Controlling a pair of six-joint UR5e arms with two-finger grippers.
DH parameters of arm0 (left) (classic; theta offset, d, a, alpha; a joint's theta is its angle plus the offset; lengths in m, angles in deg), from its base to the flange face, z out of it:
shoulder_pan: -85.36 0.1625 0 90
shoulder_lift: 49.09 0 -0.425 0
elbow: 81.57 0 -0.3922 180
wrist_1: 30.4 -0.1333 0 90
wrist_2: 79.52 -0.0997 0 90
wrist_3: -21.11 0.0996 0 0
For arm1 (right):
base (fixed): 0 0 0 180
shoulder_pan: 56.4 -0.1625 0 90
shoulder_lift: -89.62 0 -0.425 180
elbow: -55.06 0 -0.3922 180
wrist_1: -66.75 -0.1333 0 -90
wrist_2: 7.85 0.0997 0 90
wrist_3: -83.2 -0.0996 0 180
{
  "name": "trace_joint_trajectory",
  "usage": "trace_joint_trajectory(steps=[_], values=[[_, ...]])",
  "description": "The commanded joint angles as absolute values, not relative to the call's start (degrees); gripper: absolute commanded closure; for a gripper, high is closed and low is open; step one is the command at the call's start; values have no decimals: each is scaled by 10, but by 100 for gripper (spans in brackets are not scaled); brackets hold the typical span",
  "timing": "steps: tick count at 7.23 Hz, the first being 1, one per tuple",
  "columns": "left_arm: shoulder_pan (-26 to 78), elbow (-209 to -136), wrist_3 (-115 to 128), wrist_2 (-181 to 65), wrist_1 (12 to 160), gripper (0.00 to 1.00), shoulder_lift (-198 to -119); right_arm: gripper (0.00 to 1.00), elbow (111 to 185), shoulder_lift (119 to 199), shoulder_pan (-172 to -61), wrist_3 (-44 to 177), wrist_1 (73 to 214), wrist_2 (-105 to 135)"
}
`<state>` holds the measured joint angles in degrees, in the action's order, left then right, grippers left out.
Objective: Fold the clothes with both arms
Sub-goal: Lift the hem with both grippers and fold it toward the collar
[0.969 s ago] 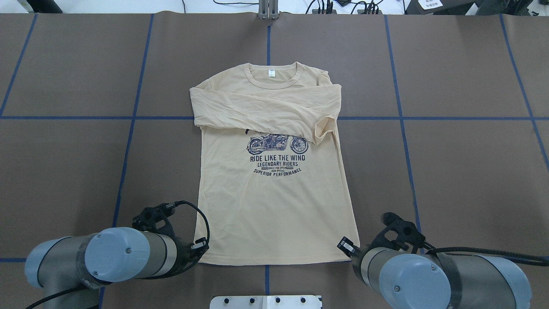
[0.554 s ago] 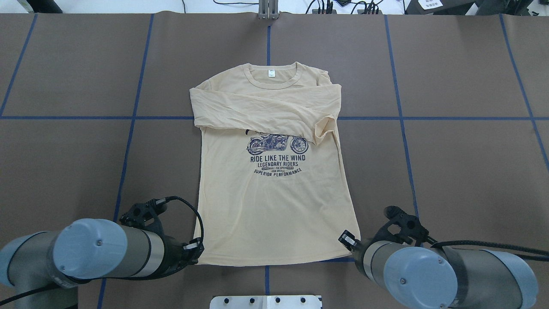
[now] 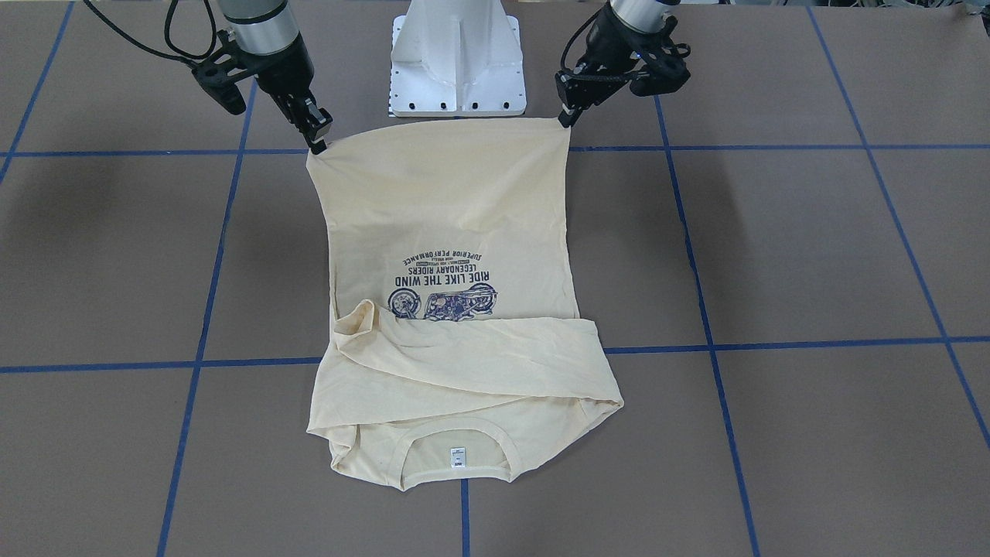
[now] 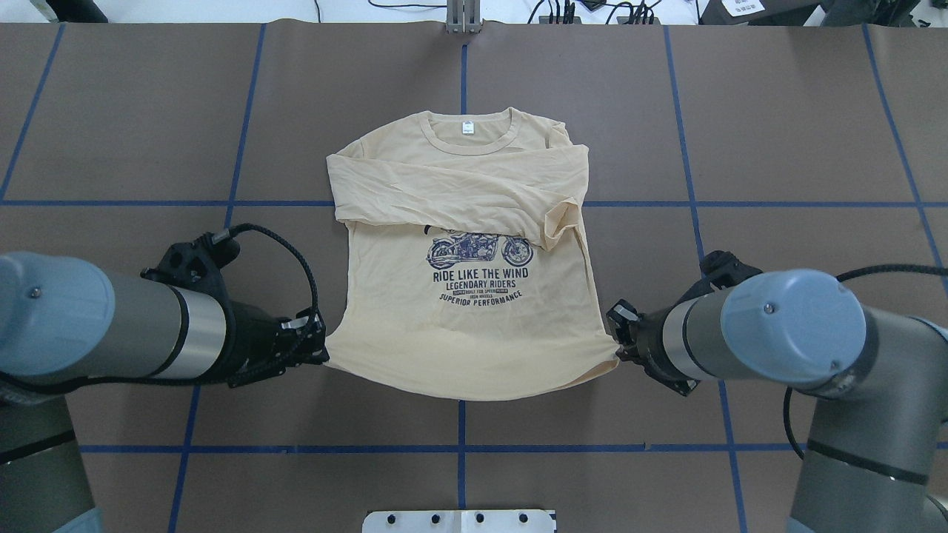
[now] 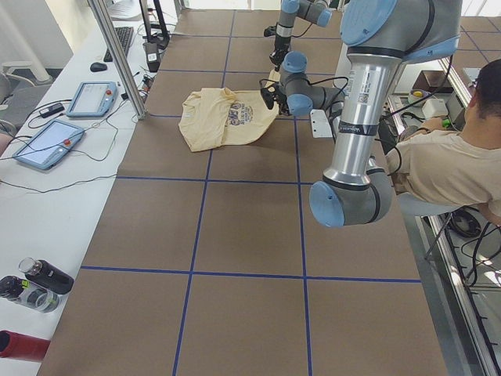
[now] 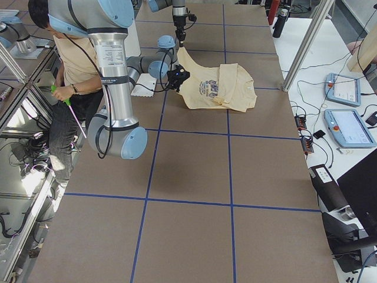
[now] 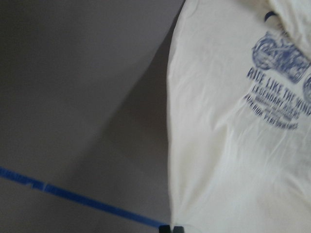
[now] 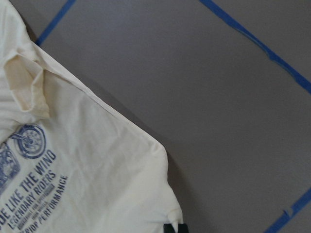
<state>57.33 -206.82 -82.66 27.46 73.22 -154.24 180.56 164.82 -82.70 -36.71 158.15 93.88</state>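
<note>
The cream-yellow T-shirt (image 4: 474,326) lies face up on the brown table, collar and white label (image 4: 468,126) at the far side, both sleeves folded across the chest above the motorcycle print. My left gripper (image 4: 322,354) is shut on the hem's left corner, and my right gripper (image 4: 617,346) is shut on the hem's right corner. The hem hangs raised and sagging between them. In the front-facing view the left gripper (image 3: 567,120) and right gripper (image 3: 317,145) pinch the two corners. The wrist views show the shirt (image 7: 233,145) (image 8: 87,184) reaching the fingertips (image 7: 178,228) (image 8: 169,227).
The white pedestal base (image 3: 456,62) stands just behind the raised hem. Blue tape lines (image 4: 459,448) grid the table. A metal bracket (image 4: 464,18) sits at the far edge. A person (image 5: 438,168) sits beside the robot; tablets (image 5: 47,141) and bottles (image 5: 31,286) lie on the side bench.
Both grippers have risen and moved forward towards the collar with the hem corners in them. The hem has left the table near the front edge and now hangs between them.
</note>
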Motion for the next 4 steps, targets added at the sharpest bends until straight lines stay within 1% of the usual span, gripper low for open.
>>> trace_joint_trajectory(steps=[1,2,3,4], values=[[493,-1941,-786,289,738,100,-1636,100,1688,1546,-948,-299,1585,1025],[464,-1896,-759,290,741,100,-1658,100,1637,1520,-965,-270,1584,1034],[436,-1868,-724,289,762,100,-1664,100,1567,1474,-997,-228,1582,1038],[426,-1826,-722,289,793,100,-1677,100,1514,1445,-1015,-188,1579,1042]])
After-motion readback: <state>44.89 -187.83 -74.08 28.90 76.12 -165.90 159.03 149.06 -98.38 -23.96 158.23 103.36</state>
